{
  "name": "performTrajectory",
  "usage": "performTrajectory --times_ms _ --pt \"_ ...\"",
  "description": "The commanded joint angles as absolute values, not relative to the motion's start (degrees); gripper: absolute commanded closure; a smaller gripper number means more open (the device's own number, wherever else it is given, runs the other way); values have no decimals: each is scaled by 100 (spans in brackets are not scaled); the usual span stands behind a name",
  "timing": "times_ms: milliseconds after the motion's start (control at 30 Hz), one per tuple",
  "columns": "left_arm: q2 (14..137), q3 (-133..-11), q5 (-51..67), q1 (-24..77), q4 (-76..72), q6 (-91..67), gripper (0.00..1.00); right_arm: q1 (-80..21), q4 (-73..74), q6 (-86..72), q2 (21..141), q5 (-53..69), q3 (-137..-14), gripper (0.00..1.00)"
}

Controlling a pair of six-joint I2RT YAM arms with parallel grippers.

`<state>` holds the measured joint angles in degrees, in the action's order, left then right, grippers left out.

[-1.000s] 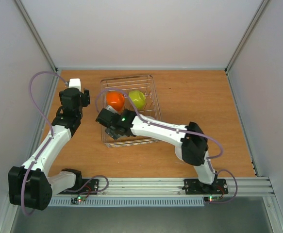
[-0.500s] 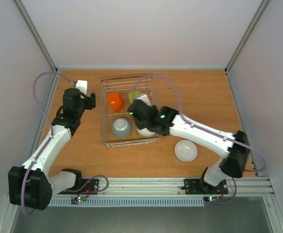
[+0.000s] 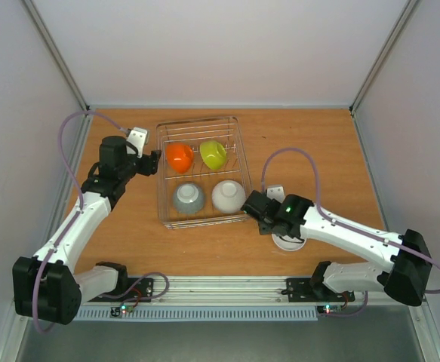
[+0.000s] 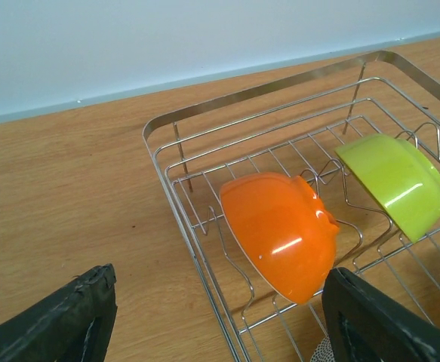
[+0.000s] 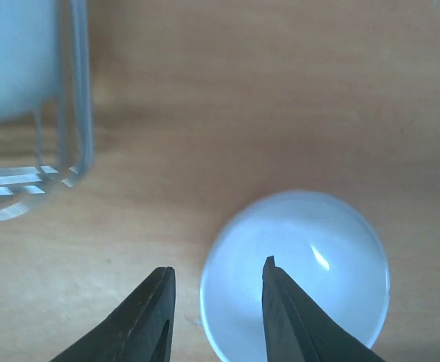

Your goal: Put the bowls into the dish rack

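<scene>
At left, left gripper [image 3: 150, 156], jaws wide apart, holding nothing, just beside dish rack [image 3: 199, 121]. Inside rack, back row: orange bowl [image 3: 179, 157] and lime green bowl [image 3: 213, 154], both tilted. Front row: grey bowl [image 3: 189, 197], white bowl [image 3: 228, 195]. Further right, on table [image 3: 318, 151], second white bowl [image 5: 303, 279], upright, near rack corner. Over it, right gripper [image 5: 216, 265], jaws narrowly apart, not clamped.

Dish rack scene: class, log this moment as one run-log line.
dish rack: orange bowl, lime bowl, grey bowl, white bowl | table: second white bowl | right tool: above it, not gripping | left tool: open, beside rack
</scene>
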<state>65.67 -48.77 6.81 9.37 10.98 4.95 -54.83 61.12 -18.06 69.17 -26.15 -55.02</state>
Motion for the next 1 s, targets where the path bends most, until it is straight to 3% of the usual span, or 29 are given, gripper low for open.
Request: performTrajectory --times_ms 0,500,600,733,967 --pt "6562 -5045 891 958 1068 556 25 -5693 6296 -2624 6878 -2316 -5125 68" --pt "6608 -5027 879 958 1044 545 25 -5805 5616 -2838 7891 -2200 -4494 70" --pt "6628 -5027 858 958 1036 538 25 -5801 5500 -2795 7990 -2161 -4425 78" --pt "6632 -5019 827 958 1018 553 25 -5801 5438 -2710 8008 -2110 -4396 98" --pt "6722 -5166 1586 985 1290 629 25 -6403 6601 -2718 8048 -3054 -5259 99"
